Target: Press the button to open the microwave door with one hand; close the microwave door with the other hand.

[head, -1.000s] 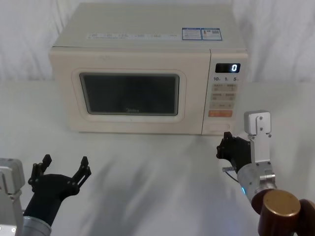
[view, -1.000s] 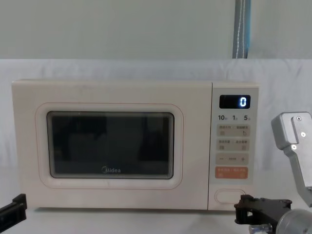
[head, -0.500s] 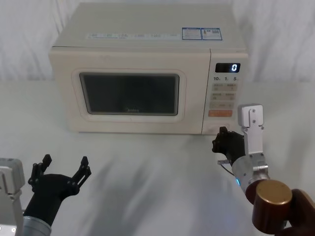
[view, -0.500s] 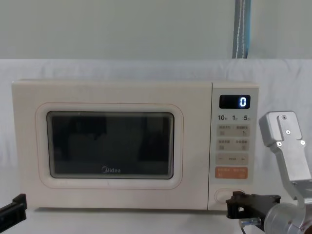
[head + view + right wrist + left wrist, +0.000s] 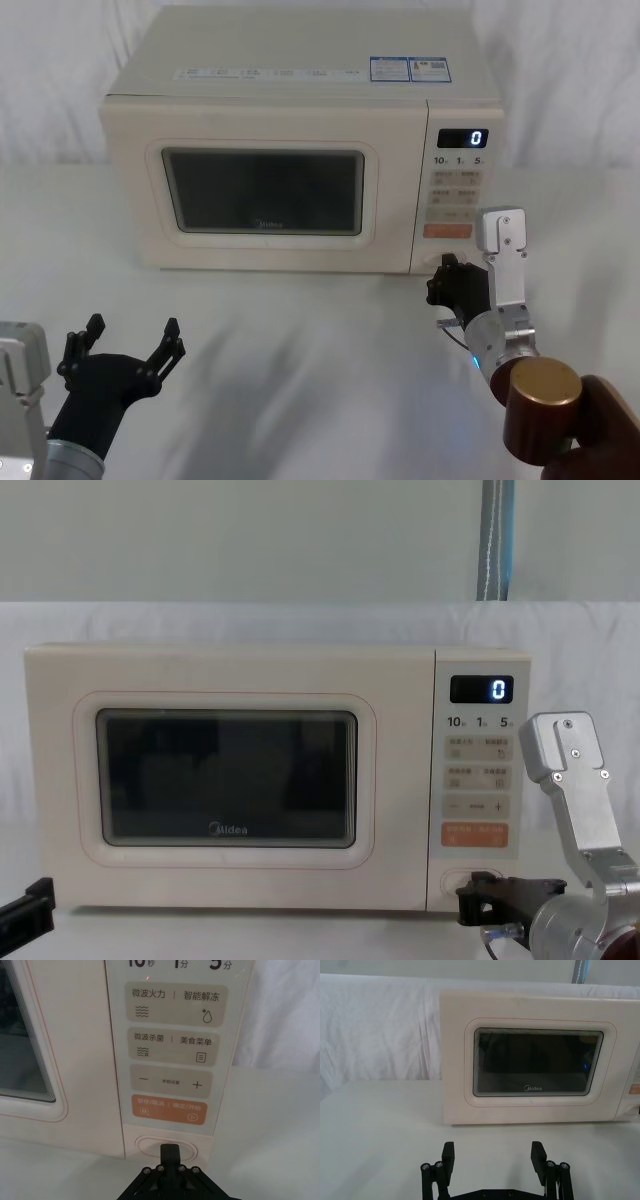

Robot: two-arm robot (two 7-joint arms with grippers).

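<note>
Pressing the button (image 5: 167,1147) squarely is your step in hand: it sits at the bottom of the control panel (image 5: 170,1055), directly below the orange rectangular key (image 5: 169,1109), at about 4 o'clock on the front of the microwave (image 5: 300,150). Your right gripper (image 5: 169,1152) is lined up on it, the tip over the button's lower middle in the right wrist view; whether it is touching yet or just short, you cannot tell. Drive straight in along the line you are on, keep off the orange key above, and push firmly enough for the latch to release without shoving the oven back on the desk (image 5: 320,340). The fingers look pressed together into a single narrow point, holding nothing, which suits a poke.

The microwave door (image 5: 225,780) is shut flush, so the opening half of the task is not yet done. Your left gripper (image 5: 493,1157) hangs low at about 7 o'clock in the head view, well apart from the oven, its fingers (image 5: 448,1154) spread wide and empty, facing the door window and ready for the closing push once the door swings out
</note>
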